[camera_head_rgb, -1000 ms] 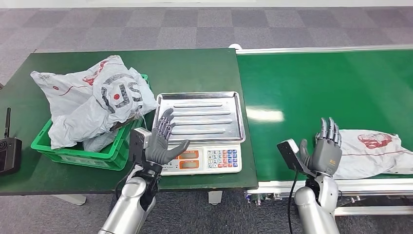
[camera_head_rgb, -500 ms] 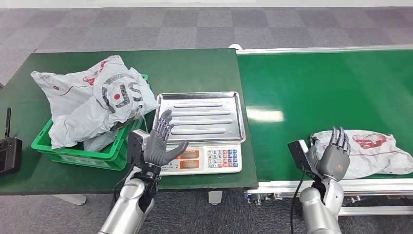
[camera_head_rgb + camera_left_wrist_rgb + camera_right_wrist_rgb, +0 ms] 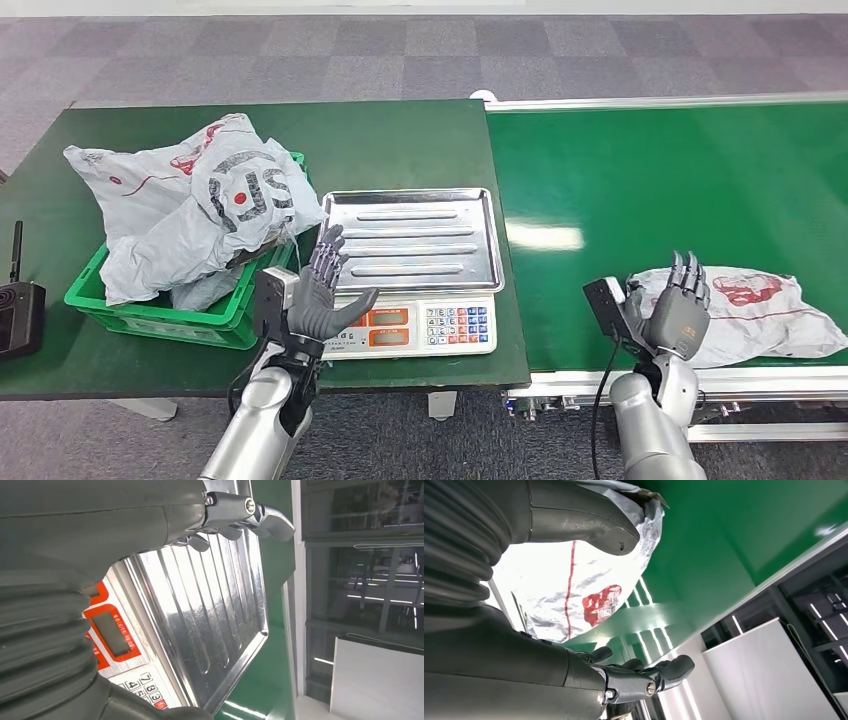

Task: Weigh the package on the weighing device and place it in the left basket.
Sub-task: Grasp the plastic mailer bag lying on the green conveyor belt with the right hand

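In the head view the right hand [image 3: 676,312] stands at the lower right of the frame, raised from its silver forearm with the fingers pointing up and spread, holding nothing. It is at the near left end of the crumpled white plastic courier package with a red logo [image 3: 745,312], which lies on the bright green conveyor belt [image 3: 660,190] by its near edge. Whether the fingers touch the plastic cannot be told from this view. In the right wrist view the thick grey thumb [image 3: 584,525] lies over one side of the package [image 3: 574,600] and the darker fingers [image 3: 644,677] curve on the opposite side, apart from each other, with the plastic between them and not clamped.

The left hand [image 3: 318,297] is at the lower centre-left, upright, fingers fanned and thumb out to the side, empty. It hangs over the near left corner of the white electronic scale with a ribbed steel tray [image 3: 418,240]. The left wrist view shows the tray [image 3: 210,610] bare and shiny.

The green plastic basket [image 3: 150,315] sits at the left on the dark green bench [image 3: 400,140], heaped with grey and white mail bags [image 3: 190,210].
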`<control>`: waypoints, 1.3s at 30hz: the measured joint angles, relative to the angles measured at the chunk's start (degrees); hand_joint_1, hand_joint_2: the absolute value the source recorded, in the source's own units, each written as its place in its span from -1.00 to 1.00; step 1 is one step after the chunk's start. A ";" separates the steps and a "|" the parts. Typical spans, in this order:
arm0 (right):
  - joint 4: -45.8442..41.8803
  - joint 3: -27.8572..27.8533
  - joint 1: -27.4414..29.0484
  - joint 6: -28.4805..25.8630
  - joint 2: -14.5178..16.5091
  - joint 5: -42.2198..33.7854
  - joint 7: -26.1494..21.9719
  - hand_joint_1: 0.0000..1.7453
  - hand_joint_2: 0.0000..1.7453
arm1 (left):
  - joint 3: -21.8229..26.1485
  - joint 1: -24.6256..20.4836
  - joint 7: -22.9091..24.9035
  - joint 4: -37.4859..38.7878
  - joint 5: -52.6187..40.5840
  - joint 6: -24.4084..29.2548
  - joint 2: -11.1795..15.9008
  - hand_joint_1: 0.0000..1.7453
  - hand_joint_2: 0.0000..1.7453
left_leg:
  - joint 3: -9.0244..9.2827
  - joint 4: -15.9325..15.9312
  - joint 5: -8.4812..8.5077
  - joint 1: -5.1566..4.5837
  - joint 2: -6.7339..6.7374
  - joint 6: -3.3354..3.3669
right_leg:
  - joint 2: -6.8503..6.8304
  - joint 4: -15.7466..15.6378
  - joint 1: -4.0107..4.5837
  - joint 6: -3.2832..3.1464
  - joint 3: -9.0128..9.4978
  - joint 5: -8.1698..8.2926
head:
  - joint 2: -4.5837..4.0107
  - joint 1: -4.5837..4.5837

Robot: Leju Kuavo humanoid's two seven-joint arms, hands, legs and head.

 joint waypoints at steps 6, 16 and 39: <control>0.94 -0.31 -1.13 0.00 0.01 0.04 -0.26 -1.00 1.00 | 0.15 0.36 -0.04 -0.45 0.04 0.11 0.07 -1.00 1.00 | 0.00 0.00 0.00 0.00 0.00 0.00 | 0.00 0.00 0.00 0.00 0.00 0.00 | 0.00 0.01; 1.23 -0.74 -1.37 0.00 0.04 -0.13 -2.07 -1.00 1.00 | 0.59 1.01 -0.75 -0.83 0.18 0.43 0.35 -1.00 1.00 | 0.00 0.00 0.00 0.00 0.00 0.00 | 0.00 0.00 0.00 0.00 0.00 0.00 | 0.00 0.00; 3.36 -0.80 -1.70 -0.01 -0.30 3.73 4.86 -1.00 1.00 | 1.07 1.51 -1.02 -1.82 0.22 0.37 0.72 -1.00 1.00 | 0.01 0.00 0.00 0.00 0.00 0.00 | 0.00 0.00 0.00 0.00 0.00 0.00 | 0.00 0.00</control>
